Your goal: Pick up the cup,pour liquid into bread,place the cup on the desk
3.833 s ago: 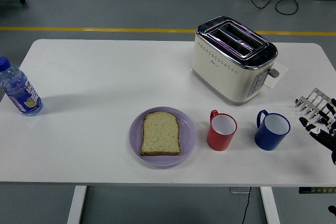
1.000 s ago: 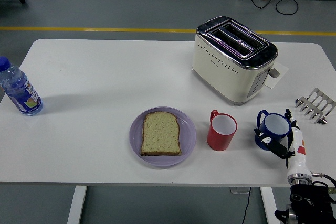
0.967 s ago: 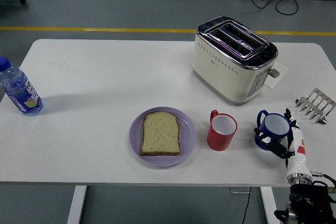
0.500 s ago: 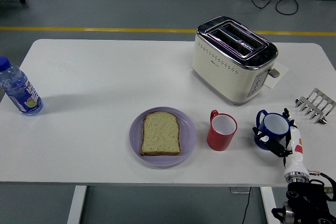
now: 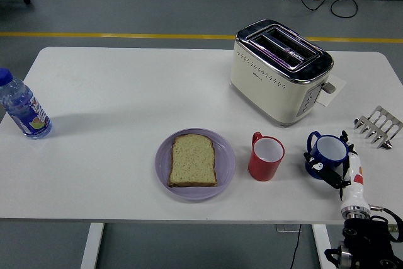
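White tabletop (image 5: pixel 126 92) fills most of the frame over a grey floor. At lower right, the right hand (image 5: pixel 334 165) wraps its black fingers (image 5: pixel 319 168) around a glossy blue cup (image 5: pixel 326 153) with a pale inside and its handle toward the upper left. Just left stands a red cup (image 5: pixel 265 157), then a bread slice (image 5: pixel 193 160) on a lilac plate (image 5: pixel 225 155). A cream toaster (image 5: pixel 280 70) sits behind.

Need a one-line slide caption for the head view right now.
Right robot hand closes around the blue cup, beside the red cup and bread on a purple plate.
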You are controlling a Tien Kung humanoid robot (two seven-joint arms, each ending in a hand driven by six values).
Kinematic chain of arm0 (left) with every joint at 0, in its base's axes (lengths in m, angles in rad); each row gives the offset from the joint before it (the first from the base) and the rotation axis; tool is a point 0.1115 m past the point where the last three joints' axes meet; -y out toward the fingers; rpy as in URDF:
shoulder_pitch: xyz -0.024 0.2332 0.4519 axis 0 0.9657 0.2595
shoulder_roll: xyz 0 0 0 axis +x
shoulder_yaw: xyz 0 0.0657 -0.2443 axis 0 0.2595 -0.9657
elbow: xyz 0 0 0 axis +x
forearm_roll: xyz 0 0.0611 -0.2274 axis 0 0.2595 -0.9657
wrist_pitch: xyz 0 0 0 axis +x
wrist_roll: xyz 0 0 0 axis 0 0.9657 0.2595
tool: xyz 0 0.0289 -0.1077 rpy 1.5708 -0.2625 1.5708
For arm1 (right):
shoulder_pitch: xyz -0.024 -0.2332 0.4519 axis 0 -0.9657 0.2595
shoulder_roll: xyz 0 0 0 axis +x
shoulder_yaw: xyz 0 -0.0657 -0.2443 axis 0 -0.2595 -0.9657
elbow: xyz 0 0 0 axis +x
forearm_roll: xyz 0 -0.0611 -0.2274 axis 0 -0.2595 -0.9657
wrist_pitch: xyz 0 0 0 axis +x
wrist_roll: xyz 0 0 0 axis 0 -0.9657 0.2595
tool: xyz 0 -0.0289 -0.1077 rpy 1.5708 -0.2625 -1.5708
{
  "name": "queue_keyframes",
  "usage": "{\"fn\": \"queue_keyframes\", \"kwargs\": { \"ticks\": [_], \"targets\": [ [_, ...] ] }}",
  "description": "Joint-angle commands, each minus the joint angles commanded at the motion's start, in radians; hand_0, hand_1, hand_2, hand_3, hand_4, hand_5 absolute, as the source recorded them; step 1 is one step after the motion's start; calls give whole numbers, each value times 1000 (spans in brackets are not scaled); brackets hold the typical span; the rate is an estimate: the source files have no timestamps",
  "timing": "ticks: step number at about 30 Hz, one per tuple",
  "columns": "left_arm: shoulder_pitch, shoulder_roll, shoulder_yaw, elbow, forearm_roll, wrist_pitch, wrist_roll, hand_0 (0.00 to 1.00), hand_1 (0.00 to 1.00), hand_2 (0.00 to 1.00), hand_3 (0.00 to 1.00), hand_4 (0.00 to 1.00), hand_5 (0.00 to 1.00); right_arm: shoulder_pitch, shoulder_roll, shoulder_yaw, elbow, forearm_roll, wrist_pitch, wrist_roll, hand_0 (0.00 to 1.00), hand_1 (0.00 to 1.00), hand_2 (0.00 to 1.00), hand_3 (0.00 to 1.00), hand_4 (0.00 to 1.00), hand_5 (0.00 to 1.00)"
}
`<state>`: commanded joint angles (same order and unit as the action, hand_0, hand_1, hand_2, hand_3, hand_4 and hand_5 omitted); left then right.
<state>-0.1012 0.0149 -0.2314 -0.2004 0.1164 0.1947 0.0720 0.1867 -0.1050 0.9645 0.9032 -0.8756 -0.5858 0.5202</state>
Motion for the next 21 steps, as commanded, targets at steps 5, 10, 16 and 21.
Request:
{"fn": "queue_keyframes", "kwargs": {
  "ticks": [5,10,16,21],
  "targets": [
    [0,0,-1,0,0,0,0,633,640,651,504,239,861,4,2,-1,-10,13,4,4,956,838,941,998,941,169],
    [0,0,0,0,0,0,0,634,640,651,504,240,861,9,2,-16,-19,38,11,16,931,810,898,972,940,166],
    [2,-1,1,0,0,0,0,633,639,652,504,239,861,11,2,-26,-24,70,13,47,898,754,819,914,920,146],
    [3,-2,2,0,0,0,0,633,639,652,504,239,861,9,1,-31,-24,96,19,67,898,754,819,914,920,146]
  ]
}}
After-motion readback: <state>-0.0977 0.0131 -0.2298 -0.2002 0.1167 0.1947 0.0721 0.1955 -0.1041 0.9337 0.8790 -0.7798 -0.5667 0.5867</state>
